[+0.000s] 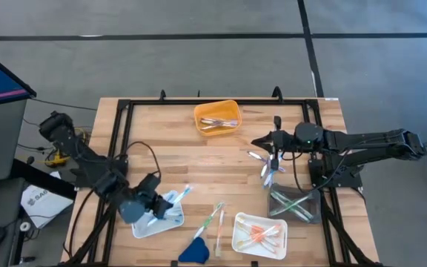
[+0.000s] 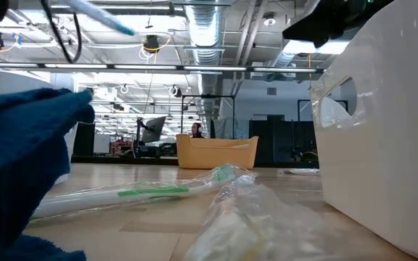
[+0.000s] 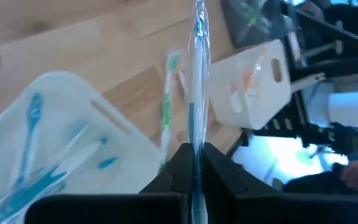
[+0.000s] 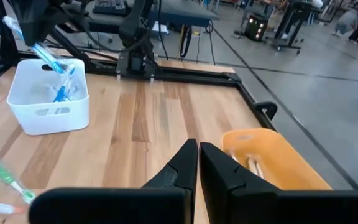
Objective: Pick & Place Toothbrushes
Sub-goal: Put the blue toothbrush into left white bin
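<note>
My left gripper (image 3: 196, 149) is shut on a blue toothbrush (image 3: 197, 93) in a clear wrapper, above a white tray (image 1: 145, 227) at the near left where blue toothbrushes (image 3: 30, 137) lie. My right gripper (image 4: 198, 149) hangs shut, with nothing between its fingers, over the table's right middle (image 1: 273, 144). Clear-wrapped toothbrushes (image 1: 264, 163) lie on the wood below it. A green toothbrush (image 1: 212, 217) and an orange one (image 1: 220, 230) lie loose near the front edge. My left gripper pinches the blue toothbrush between its two fingers near its middle (image 3: 196, 163). The brush lies across the fingers and sticks out on both sides of them. It is lifted clear, slanting over the white tray's rim (image 1: 175, 209).
An orange tray (image 1: 217, 116) stands at the far middle, a white tray (image 1: 258, 233) with orange and pink brushes at the near right, and a dark tray (image 1: 295, 204) with green ones beside it. A dark-blue wedge (image 1: 195, 251) sits at the front edge. A black frame (image 1: 124, 111) rims the table.
</note>
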### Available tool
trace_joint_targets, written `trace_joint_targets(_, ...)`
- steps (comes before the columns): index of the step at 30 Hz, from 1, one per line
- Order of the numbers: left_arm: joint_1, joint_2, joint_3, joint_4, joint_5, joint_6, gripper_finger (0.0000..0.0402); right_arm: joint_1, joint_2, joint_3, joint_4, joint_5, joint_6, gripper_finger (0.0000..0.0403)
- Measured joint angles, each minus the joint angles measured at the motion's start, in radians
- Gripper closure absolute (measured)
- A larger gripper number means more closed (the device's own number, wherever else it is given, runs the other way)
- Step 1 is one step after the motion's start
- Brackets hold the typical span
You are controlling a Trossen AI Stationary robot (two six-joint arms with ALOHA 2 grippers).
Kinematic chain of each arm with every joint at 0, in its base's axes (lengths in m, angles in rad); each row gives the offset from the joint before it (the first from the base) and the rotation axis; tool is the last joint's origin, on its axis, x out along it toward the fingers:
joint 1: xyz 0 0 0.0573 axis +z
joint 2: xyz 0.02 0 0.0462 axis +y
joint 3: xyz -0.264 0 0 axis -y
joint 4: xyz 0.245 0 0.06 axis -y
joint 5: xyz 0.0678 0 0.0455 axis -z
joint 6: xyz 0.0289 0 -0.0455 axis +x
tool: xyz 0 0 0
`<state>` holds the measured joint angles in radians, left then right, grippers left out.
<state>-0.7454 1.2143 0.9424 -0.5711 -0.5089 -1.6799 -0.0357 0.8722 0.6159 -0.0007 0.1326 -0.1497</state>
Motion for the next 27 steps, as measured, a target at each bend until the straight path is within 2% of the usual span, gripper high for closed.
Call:
trace_joint_targets(12, -0.194, 0.163, 0.0, -0.19, -0.069, -0.29, 0.0395, 0.0, 0.0, 0.0, -0.092, 0.0, 0.081, 0.0392)
trace_joint_targets(17, -0.271, 0.172, 0.0, -0.201, -0.115, -0.318, 0.0395, 0.0, 0.0, 0.0, -0.111, 0.0, 0.099, 0.0392)
trace_joint_targets(22, -0.27, 0.2, -0.008, -0.25, -0.111, -0.316, 0.0395, 0.001, 0.0, 0.0, -0.114, -0.001, 0.099, 0.0392)
trace_joint_targets(27, -0.232, 0.249, -0.028, -0.256, -0.02, -0.285, 0.0395, 0.001, 0.0, 0.0, -0.135, -0.001, 0.099, 0.0392)
